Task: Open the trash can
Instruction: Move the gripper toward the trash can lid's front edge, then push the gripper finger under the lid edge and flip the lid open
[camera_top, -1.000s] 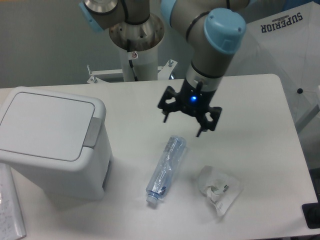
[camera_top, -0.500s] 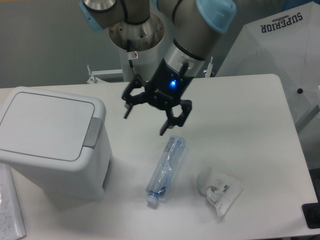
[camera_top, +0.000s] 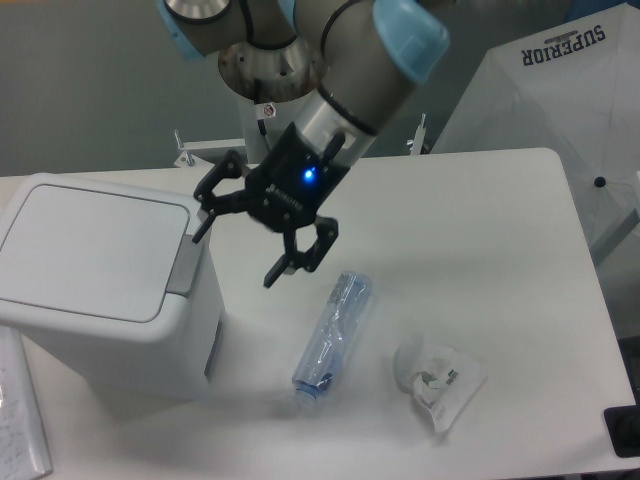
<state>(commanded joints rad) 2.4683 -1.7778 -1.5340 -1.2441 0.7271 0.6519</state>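
The white boxy trash can (camera_top: 105, 290) stands at the left of the table with its flat lid (camera_top: 90, 252) shut and its grey push latch (camera_top: 184, 268) on the right edge. My gripper (camera_top: 237, 252) is open and empty. It hovers just right of the latch, above the table, with one fingertip (camera_top: 199, 229) close to the can's top right corner. I cannot tell if it touches the can.
A crushed clear plastic bottle (camera_top: 332, 327) lies on the table right of the can. A crumpled clear wrapper (camera_top: 434, 379) lies further right. Paper (camera_top: 20, 430) lies at the front left edge. A white umbrella-like cover (camera_top: 560, 110) stands at the back right.
My gripper has moved left and up, from above the bottle's right side to next to the trash can's latch. It stayed open. Nothing else moved.
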